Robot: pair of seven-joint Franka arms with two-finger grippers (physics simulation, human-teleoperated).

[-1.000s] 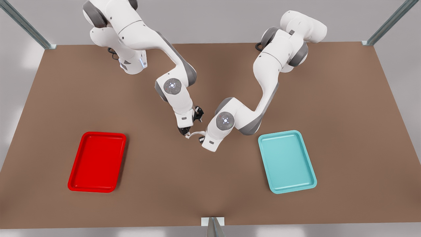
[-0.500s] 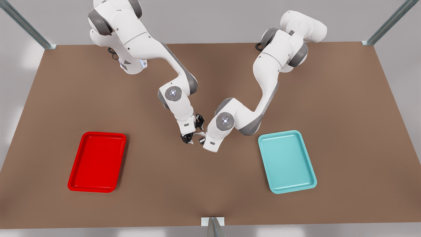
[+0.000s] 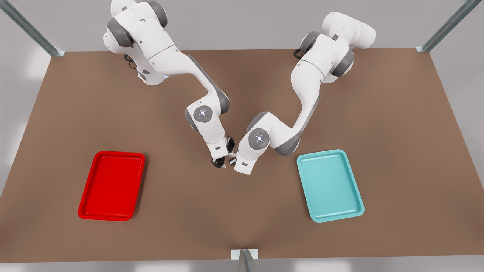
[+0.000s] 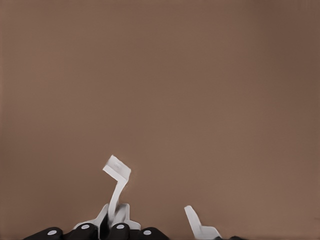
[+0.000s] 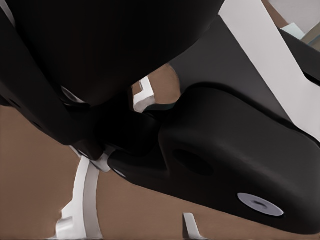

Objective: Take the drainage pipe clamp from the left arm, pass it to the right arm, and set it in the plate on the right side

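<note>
So both white arms lean in over the middle of the brown table (image 3: 242, 226) and their black pincers nearly meet there, tips almost touching. The pincer on the front view's left (image 3: 218, 163) hangs off a steeply bent arm, the one on the front view's right (image 3: 231, 161) sits just beside it under its white wrist. Too small and crowded to make out what's between them or how the fingers are set. Red plate (image 3: 87, 211) lies well off toward the front view's left, teal tray (image 3: 355, 209) well off toward the right, both flat on the table.
</note>
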